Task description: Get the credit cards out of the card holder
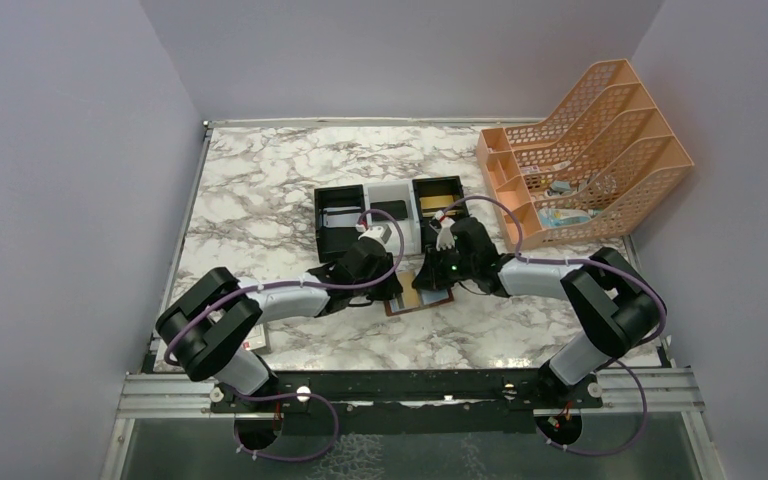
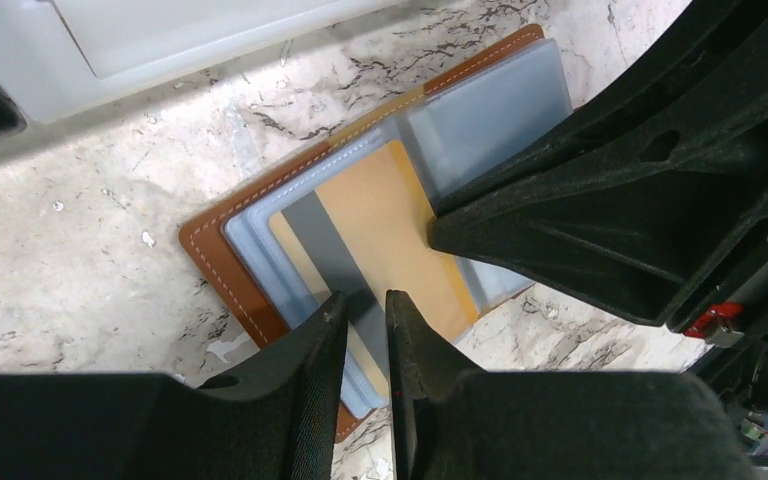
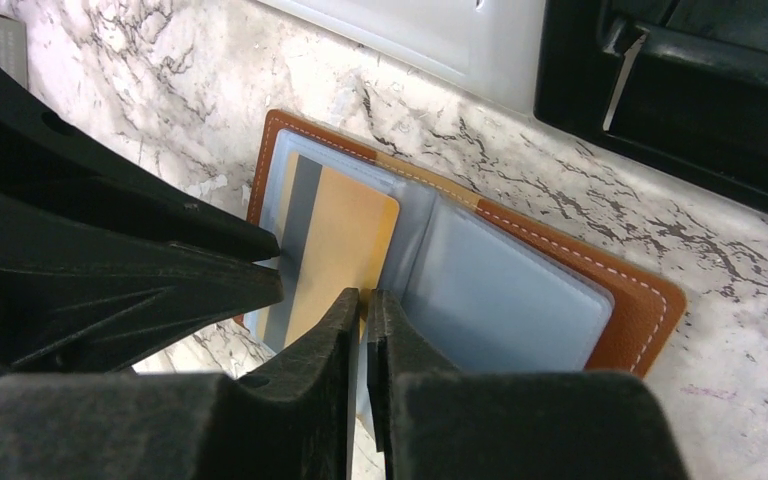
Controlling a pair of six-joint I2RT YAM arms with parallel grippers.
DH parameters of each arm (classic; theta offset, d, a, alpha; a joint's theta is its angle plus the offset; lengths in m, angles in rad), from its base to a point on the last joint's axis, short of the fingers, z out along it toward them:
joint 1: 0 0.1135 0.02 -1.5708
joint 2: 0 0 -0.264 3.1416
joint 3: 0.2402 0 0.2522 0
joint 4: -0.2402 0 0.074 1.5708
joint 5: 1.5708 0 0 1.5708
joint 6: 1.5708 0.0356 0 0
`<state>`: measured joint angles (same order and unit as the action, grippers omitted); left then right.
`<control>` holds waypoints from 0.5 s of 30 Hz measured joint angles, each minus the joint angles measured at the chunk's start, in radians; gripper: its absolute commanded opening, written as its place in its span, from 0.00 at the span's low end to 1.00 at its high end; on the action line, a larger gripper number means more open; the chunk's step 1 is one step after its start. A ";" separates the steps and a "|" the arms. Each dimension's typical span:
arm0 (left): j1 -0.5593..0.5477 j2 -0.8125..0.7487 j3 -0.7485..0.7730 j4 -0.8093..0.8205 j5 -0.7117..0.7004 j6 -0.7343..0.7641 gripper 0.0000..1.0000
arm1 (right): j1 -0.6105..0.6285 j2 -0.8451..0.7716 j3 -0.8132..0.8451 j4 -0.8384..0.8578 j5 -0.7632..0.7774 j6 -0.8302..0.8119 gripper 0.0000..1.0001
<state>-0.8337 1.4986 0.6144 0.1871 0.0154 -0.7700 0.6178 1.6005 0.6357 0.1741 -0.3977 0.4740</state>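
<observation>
My left claw (image 2: pixel 365 308) is down to a narrow gap. Both tips rest on the near end of a gold card (image 2: pixel 385 225) with a grey stripe, low in the centre of the left wrist view, and the card's face shows in the gap. I can't tell whether it grips anything.

My right claw (image 3: pixel 363 298) is all but closed, with only a sliver between the fingers. It sits at the bottom centre of its own view, at the seam where the gold card's right edge meets the blue-grey sleeves (image 3: pixel 500 290). Whether something thin is pinched there, I can't tell.

The card lies flat, partly drawn out, on the left half of the card holder (image 2: pixel 215 262). The holder is spread open on the marble table (image 1: pixel 260 190), brown leather rim showing all round.

From above, both claws meet over it just below the middle of the frame. The black-white-black tray (image 1: pixel 392 192) sits just beyond them, and an orange file rack (image 1: pixel 600 140) stands at upper right.
</observation>
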 measured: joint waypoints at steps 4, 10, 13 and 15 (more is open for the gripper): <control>0.000 0.011 0.023 -0.026 -0.008 0.010 0.22 | -0.005 0.000 0.000 0.003 -0.014 0.006 0.06; -0.003 0.011 0.031 -0.047 -0.020 0.019 0.26 | -0.011 0.000 0.000 0.003 -0.016 0.016 0.15; -0.006 0.010 0.031 -0.048 -0.029 0.022 0.27 | -0.011 0.000 0.000 0.003 -0.016 0.020 0.17; -0.006 0.009 0.031 -0.051 -0.032 0.023 0.27 | -0.011 0.000 0.000 0.003 -0.016 0.020 0.17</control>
<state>-0.8402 1.5074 0.6453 0.1364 -0.0170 -0.7475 0.6067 1.6009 0.6357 0.1768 -0.4137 0.4938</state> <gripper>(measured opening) 0.268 0.166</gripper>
